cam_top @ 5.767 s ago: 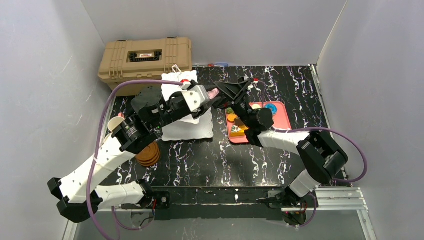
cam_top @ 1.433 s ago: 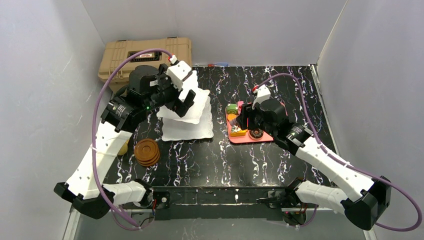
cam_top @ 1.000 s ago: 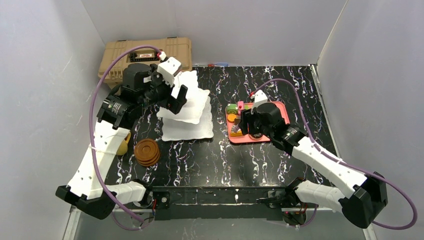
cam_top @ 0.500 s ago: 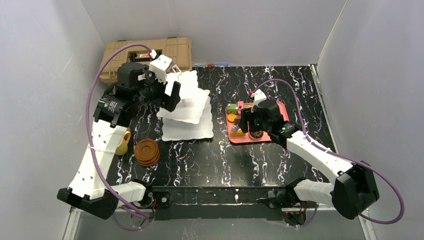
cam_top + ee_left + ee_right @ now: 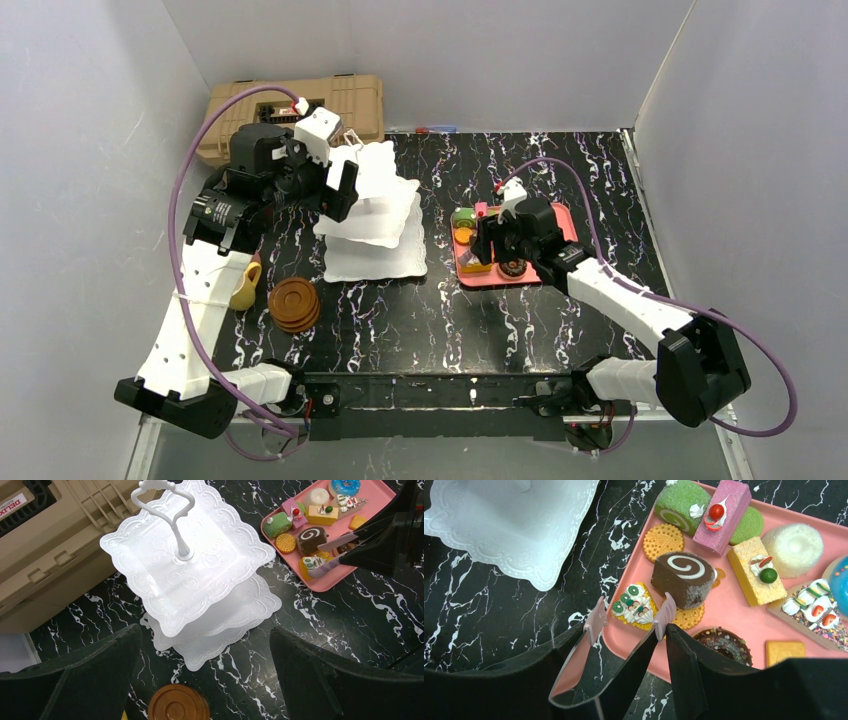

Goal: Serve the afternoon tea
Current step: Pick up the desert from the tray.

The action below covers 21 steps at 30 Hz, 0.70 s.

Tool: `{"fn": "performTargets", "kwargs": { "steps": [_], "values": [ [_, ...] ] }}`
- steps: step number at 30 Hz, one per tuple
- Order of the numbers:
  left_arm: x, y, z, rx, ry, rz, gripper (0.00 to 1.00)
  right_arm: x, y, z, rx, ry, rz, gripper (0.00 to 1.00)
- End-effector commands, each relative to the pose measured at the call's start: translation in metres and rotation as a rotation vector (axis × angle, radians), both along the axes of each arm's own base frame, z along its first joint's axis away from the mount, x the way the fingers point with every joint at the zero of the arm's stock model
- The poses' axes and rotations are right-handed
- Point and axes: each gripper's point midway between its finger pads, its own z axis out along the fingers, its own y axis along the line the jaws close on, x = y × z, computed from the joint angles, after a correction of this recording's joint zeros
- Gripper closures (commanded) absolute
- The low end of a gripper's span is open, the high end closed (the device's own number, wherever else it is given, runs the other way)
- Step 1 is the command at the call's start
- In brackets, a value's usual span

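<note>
The white three-tier stand (image 5: 375, 215) (image 5: 200, 575) stands left of centre, its plates bare. My left gripper (image 5: 340, 190) (image 5: 205, 640) hovers open above its left side, holding nothing. On the pink tray (image 5: 563, 232) (image 5: 724, 607) lie several toy pastries. My right gripper (image 5: 487, 240) (image 5: 619, 650) is part open, holding metal tongs (image 5: 624, 645) with pink tips. Those tips straddle a yellow pastry topped with white cream (image 5: 636, 607) at the tray's near left corner. A stack of brown saucers (image 5: 295, 303) (image 5: 177, 705) and a yellow cup (image 5: 244, 290) sit near the left edge.
A large tan hard case (image 5: 290, 110) (image 5: 40, 555) stands at the back left, close behind the stand. A chocolate swirl roll (image 5: 683, 577) and a chocolate doughnut (image 5: 724, 647) lie right beside the tongs' tips. Grey walls enclose the black marbled table (image 5: 450, 310).
My left arm has moved down and to the left, over the stand's left side. My right gripper has brought the tongs down over the tray's near left corner, around the yellow cream pastry.
</note>
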Motion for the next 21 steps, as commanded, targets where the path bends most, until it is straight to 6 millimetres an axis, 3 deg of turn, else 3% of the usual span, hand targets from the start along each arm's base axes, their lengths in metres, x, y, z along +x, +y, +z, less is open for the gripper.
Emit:
{"fn": "performTargets", "kwargs": {
  "steps": [1, 14, 21],
  "values": [
    [-0.007, 0.001, 0.018, -0.023, -0.035, -0.010, 0.02, 0.007, 0.006, 0.005, 0.027, -0.057, 0.026, 0.34],
    [-0.007, 0.000, 0.022, -0.023, -0.045, -0.022, 0.02, -0.003, 0.000, -0.015, 0.012, -0.023, 0.022, 0.39],
    [-0.006, 0.003, 0.025, -0.011, -0.062, -0.014, 0.02, 0.004, 0.004, -0.018, 0.000, -0.022, 0.030, 0.70]
  ]
}}
